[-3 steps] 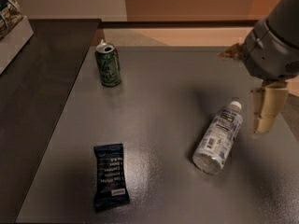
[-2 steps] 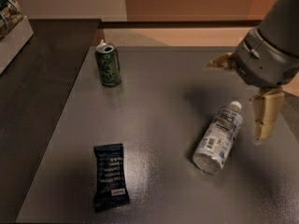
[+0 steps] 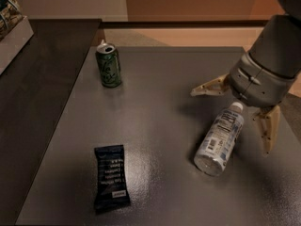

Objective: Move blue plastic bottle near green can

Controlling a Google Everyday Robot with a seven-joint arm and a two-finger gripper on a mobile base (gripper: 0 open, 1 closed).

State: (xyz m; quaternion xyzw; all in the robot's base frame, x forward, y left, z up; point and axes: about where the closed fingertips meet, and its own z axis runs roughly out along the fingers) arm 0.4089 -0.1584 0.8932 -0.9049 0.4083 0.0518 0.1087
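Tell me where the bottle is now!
The blue plastic bottle lies sideways on the table at right, cap under the open tool, far from the green can.

bottle [image 3: 219,138] is lying sideways at right, cap pointing back | green can [image 3: 108,65] is standing upright far left, well apart | gripper [image 3: 230,122] is hovering over cap, spread wide

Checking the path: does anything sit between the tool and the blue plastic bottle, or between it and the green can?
Nothing visible. The open tool hangs over the cap end of the blue plastic bottle; bare table runs to the green can. The snack wrapper lies aside.
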